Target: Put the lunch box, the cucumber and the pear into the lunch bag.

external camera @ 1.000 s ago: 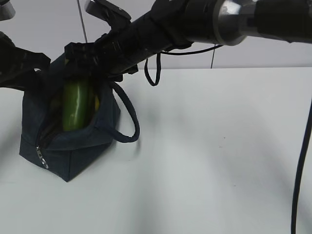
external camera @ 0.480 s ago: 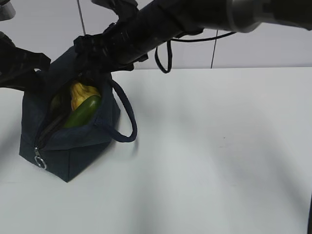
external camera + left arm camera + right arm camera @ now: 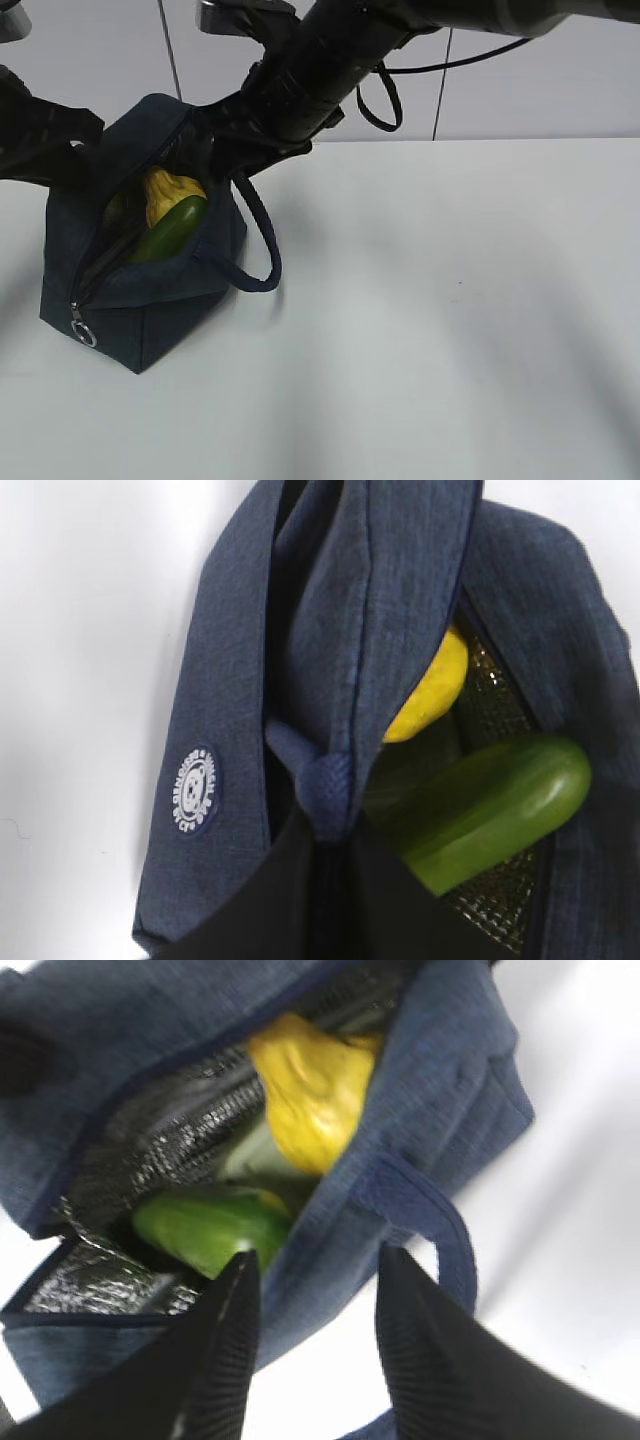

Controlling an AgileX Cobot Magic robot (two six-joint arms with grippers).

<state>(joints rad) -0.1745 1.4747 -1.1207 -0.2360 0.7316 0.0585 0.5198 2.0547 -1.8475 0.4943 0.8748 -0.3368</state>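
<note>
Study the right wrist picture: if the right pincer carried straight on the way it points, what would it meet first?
Most likely the lunch bag: its near fabric wall and loop handle lie between the open right pincer's tips, ahead of the cucumber and pear. Depth is uncertain.

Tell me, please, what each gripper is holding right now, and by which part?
The left gripper pinches the lunch bag by its handle strap. The right gripper is open, holding nothing.

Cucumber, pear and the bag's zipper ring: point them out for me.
cucumber (image 3: 168, 230), exterior view, upper side.
pear (image 3: 310, 1100), right wrist view, its body.
zipper ring (image 3: 84, 334), exterior view, on the ring.
</note>
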